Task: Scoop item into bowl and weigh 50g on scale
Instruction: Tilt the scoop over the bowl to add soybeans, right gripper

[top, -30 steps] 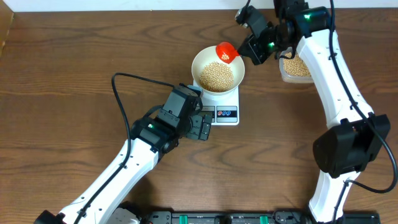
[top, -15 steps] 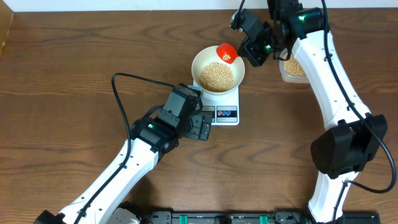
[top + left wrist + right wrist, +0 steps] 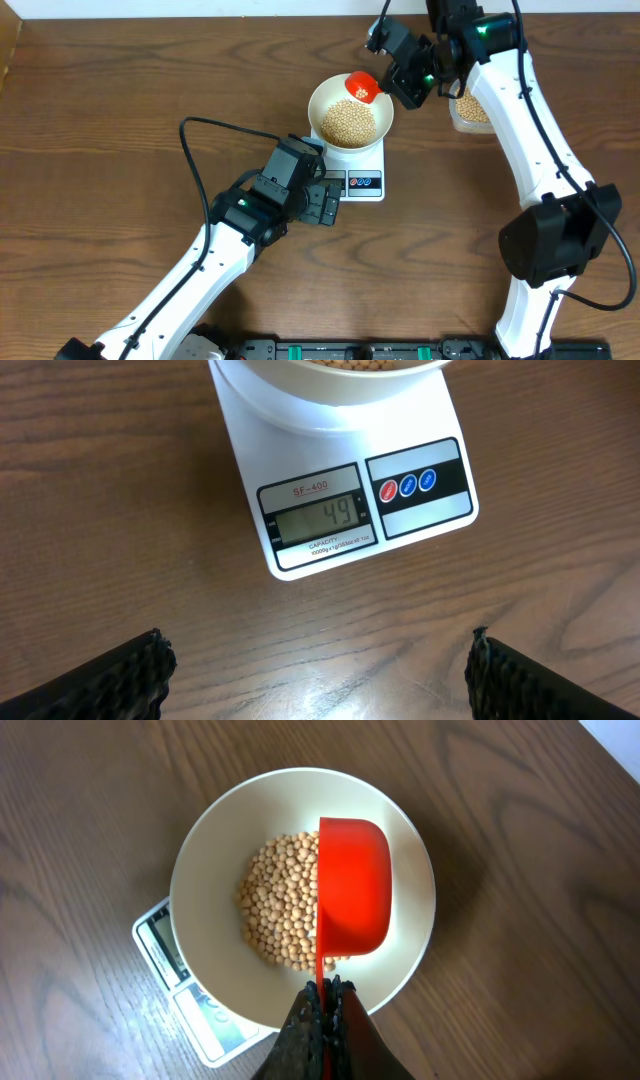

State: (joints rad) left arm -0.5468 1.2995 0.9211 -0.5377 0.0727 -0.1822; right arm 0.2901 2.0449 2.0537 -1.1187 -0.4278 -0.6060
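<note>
The left wrist view's top edge cuts off the bowl (image 3: 300, 375). In the right wrist view the bowl covers most of the scale (image 3: 165, 950), and the scoop (image 3: 352, 890) hides some beans (image 3: 275, 910).

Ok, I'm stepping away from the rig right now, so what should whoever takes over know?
Left pincer: open, empty, low in front of the scale.
Right pincer: shut on the handle of the red scoop, held over the bowl.
Bowl sits on the scale with beans in it; tub with more beans beside the right arm.
Done: display reads 49. Left: probably a few more beans to reach 50.
</note>
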